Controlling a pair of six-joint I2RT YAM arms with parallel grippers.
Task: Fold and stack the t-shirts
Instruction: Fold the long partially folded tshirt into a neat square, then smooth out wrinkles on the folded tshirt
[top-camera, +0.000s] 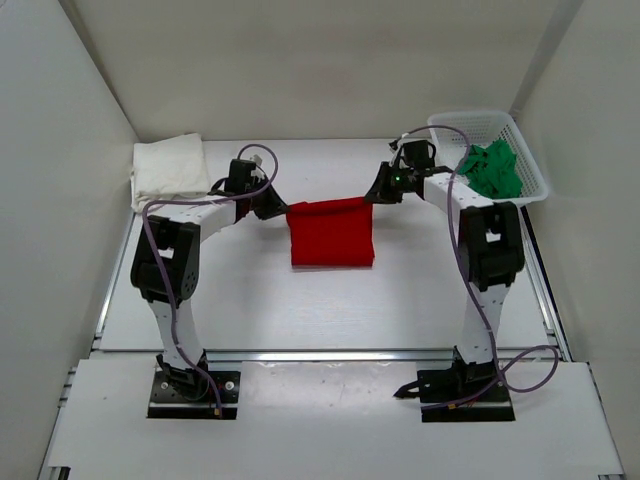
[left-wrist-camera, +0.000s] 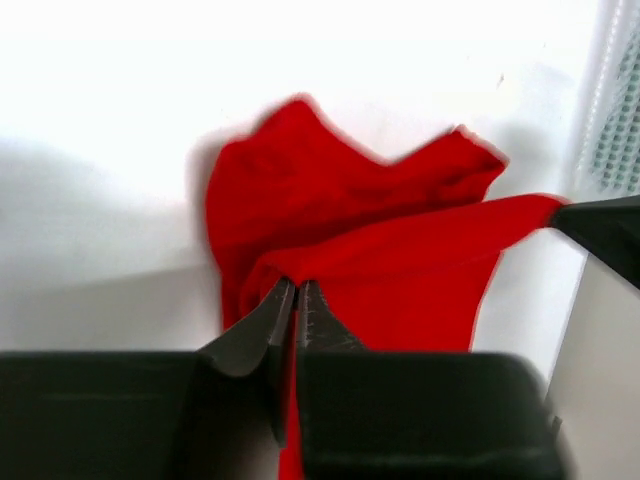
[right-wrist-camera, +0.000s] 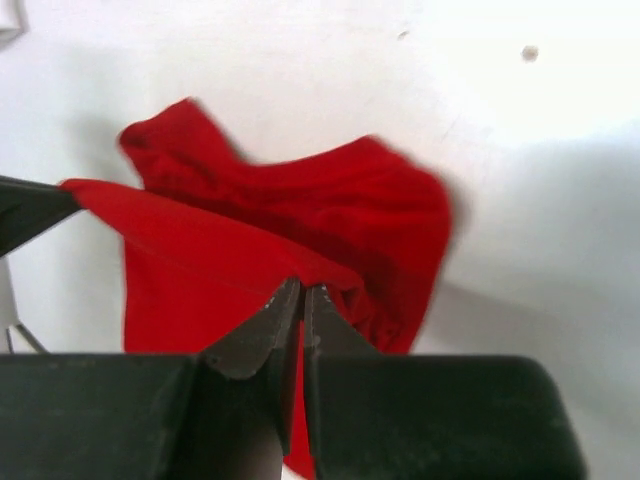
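Note:
The red t-shirt hangs stretched between both grippers over the middle of the table, its lower part draped on the surface. My left gripper is shut on its left top corner; the pinch shows red cloth between the jaws. My right gripper is shut on the right top corner, jaws closed on red cloth in the right wrist view. The cream-white t-shirt lies folded at the back left. The green t-shirt is crumpled inside the basket.
A white mesh basket stands at the back right against the wall. White walls enclose the table on the left, back and right. A metal rail runs along the table's near edge.

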